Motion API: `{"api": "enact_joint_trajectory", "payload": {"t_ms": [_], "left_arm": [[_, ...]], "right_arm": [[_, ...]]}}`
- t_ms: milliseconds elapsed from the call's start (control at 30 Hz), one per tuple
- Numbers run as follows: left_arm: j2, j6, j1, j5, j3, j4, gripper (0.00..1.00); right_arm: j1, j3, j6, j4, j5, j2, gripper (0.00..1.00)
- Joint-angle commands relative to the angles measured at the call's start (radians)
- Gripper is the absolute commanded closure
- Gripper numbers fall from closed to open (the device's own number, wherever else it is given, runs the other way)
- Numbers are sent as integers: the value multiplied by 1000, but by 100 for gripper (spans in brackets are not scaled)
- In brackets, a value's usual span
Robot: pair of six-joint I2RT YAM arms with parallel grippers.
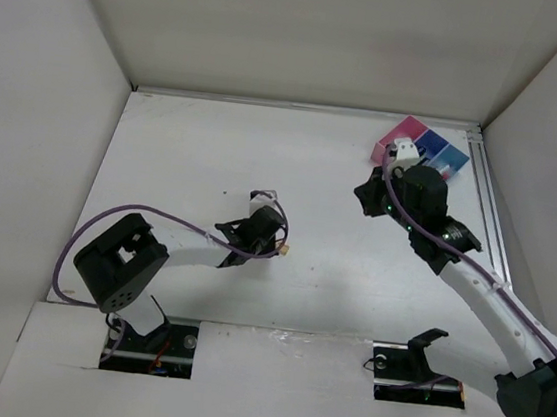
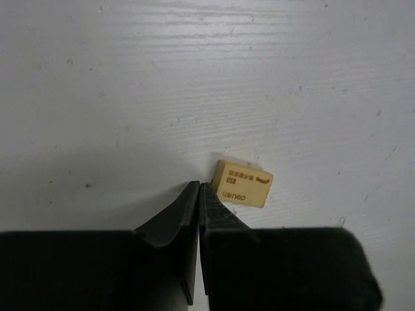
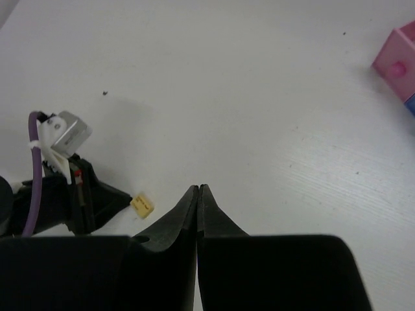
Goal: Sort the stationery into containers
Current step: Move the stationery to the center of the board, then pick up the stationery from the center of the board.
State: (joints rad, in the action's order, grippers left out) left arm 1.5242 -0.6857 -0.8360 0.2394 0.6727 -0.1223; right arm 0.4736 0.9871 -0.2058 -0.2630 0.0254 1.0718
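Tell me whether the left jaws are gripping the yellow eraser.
No, the left jaws are shut on nothing, and the yellow eraser lies on the table just beside their tips.

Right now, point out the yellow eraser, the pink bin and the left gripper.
yellow eraser (image 2: 242, 183), left wrist view, printed top face.
pink bin (image 3: 392, 58), right wrist view, visible pink wall.
left gripper (image 2: 199, 186), left wrist view, between its shut fingertips.

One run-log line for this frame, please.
left gripper: shut, empty | yellow eraser: on table beside left tips, ungripped | right gripper: shut, empty | tray: far right corner
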Motion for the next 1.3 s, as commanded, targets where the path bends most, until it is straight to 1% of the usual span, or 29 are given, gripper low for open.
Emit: {"api": "enact_joint_trajectory", "payload": {"t_ms": [0, 33, 100, 267, 333, 367, 400, 467, 500, 533, 600, 633, 700, 767, 867, 900, 1033, 1067, 1167, 1267], "left_arm": [[43, 8, -3, -9, 53, -49, 100], [44, 8, -3, -9, 62, -50, 100], [69, 20, -3, -51, 71, -83, 100], [117, 9, -64, -101, 126, -128, 100], [100, -6, -64, -129, 126, -149, 100], [79, -18, -64, -141, 95, -161, 100], [17, -18, -43, -141, 78, -162, 100], [-70, -29, -12, -141, 38, -149, 100], [-120, -29, 1, -129, -8, -131, 99], [-225, -29, 23, -97, -28, -99, 95], [-329, -29, 32, -63, -68, -57, 86], [-416, -29, 32, -49, -77, -33, 77], [-490, -29, 32, -28, -87, 35, 72], [-573, -29, 41, -28, -96, 94, 67], [-646, -29, 41, -28, -107, 154, 62], [-662, -29, 41, -28, -107, 154, 58], [-746, -29, 41, -19, -116, 199, 51], [-765, -38, 41, -18, -116, 214, 48], [-826, -38, 41, 5, -102, 243, 45], [-857, -28, 41, 26, -78, 268, 45]], "right_arm": [[89, -37, -15, -22, -96, -30, 96], [89, -48, -15, -22, -96, -30, 96], [128, -74, -27, -22, -105, -39, 93], [213, -185, -59, -13, -159, -13, 87], [235, -220, -70, -13, -159, -13, 79], [249, -253, -85, -4, -159, -24, 76], [249, -272, -86, -4, -145, -24, 70], [276, -322, -86, 43, -113, -33, 64], [277, -337, -96, 60, -101, -33, 61], [290, -346, -96, 83, -91, -20, 56], [318, -356, -96, 108, -79, 23, 50], [327, -357, -96, 120, -79, 43, 44], [352, -332, -96, 130, -79, 95, 41], [364, -309, -96, 149, -91, 180, 41], [388, -256, -86, 159, -120, 289, 40], [399, -240, -77, 159, -133, 316, 39], [408, -177, -55, 159, -159, 431, 39], [408, -157, -55, 159, -169, 450, 39], [408, -127, -55, 150, -206, 514, 39], [408, -93, -55, 140, -255, 571, 40]]}}
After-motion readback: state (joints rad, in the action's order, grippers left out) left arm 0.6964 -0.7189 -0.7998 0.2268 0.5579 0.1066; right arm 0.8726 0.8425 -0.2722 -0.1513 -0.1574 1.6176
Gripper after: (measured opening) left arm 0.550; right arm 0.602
